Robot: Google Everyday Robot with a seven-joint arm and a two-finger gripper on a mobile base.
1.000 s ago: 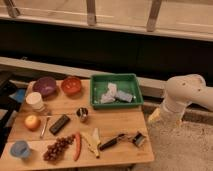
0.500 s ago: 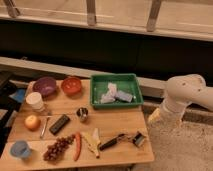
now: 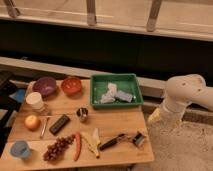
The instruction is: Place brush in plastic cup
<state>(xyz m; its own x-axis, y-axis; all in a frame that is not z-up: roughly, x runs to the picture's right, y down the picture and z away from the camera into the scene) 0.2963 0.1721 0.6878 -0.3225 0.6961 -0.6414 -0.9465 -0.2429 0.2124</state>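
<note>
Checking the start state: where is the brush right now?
In the camera view, the brush lies near the table's front right corner, beside the banana peel; the pincer hangs beyond the table's right edge.

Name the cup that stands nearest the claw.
The small shiny steel cup, midway along the table. The white cup and the light-blue plastic cup stand farther left, while the claw hangs beyond the right edge.

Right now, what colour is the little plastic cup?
The plastic cup is light blue, camera view; the end effector hangs beside the table.
</note>
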